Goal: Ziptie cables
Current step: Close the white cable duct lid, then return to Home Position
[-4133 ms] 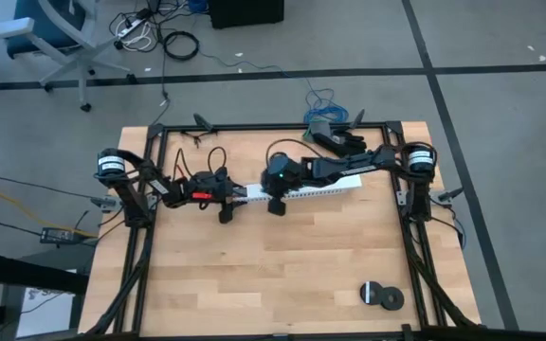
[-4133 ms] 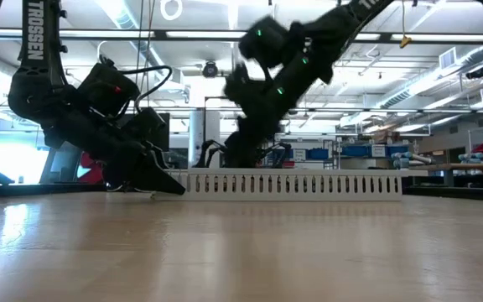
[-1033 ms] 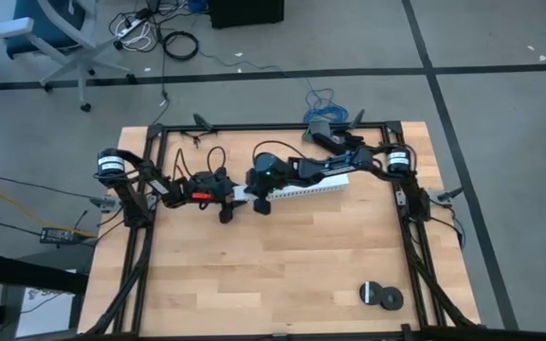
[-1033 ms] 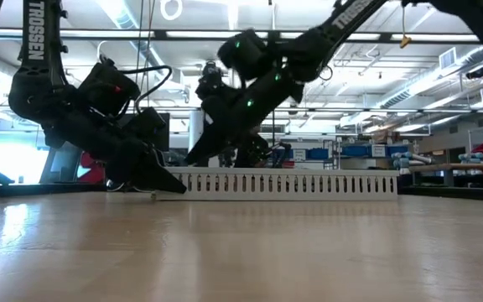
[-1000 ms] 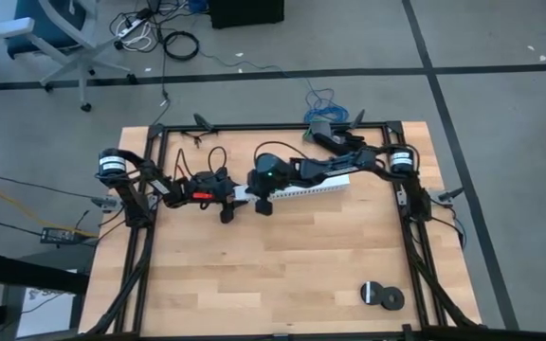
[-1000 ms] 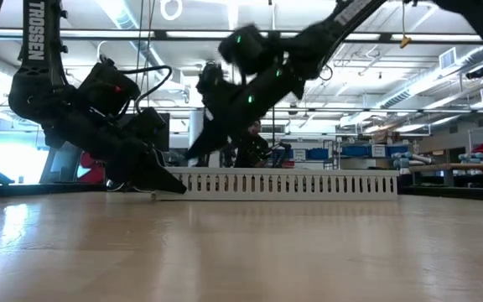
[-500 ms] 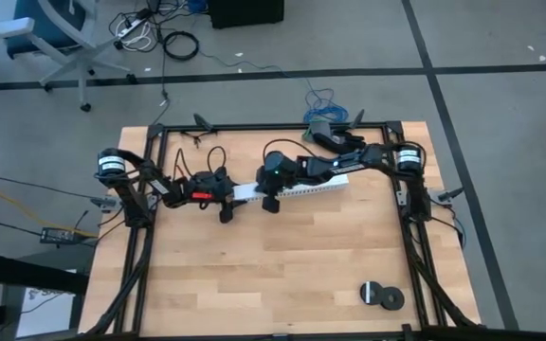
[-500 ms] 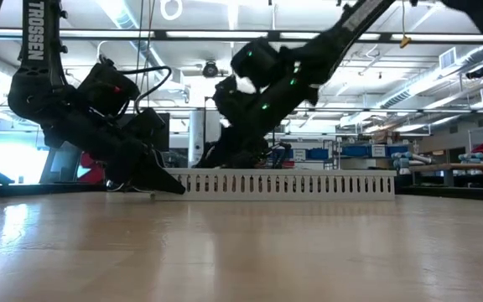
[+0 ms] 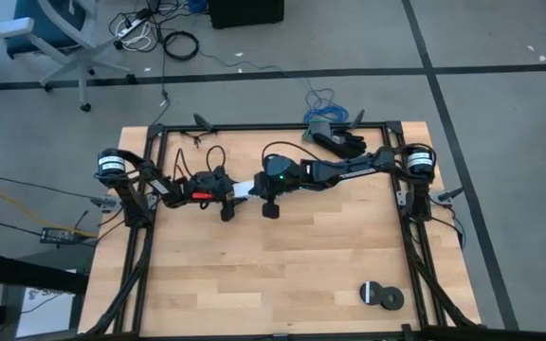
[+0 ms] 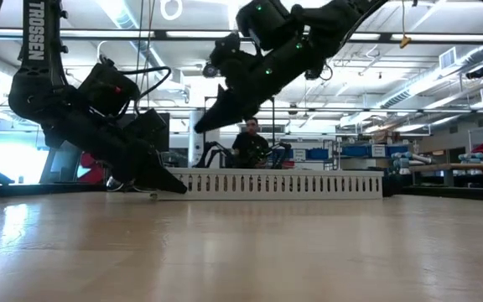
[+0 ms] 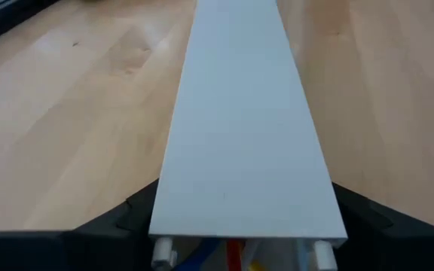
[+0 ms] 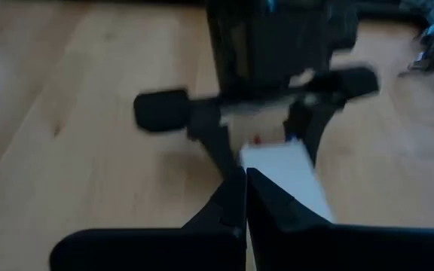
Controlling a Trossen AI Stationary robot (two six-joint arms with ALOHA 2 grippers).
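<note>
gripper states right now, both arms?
Left gripper: closed on the end of the white channel.
Right gripper: shut, holding nothing, raised above the channel.

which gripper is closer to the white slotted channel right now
Left. The left gripper is closed around one end of the white channel, down at the table. The right gripper is shut and empty, raised above that same end without touching it.

Between the left gripper's point(image 9: 237, 192) fingers there is no free room: the white slotted channel point(image 10: 283, 183) fills the gap, its flat lid point(image 11: 243, 143) running straight ahead. The right gripper point(image 10: 201, 126), fingers pressed together, hangs above that channel end, with bare tabletop point(image 9: 282, 265) beside both.
</note>
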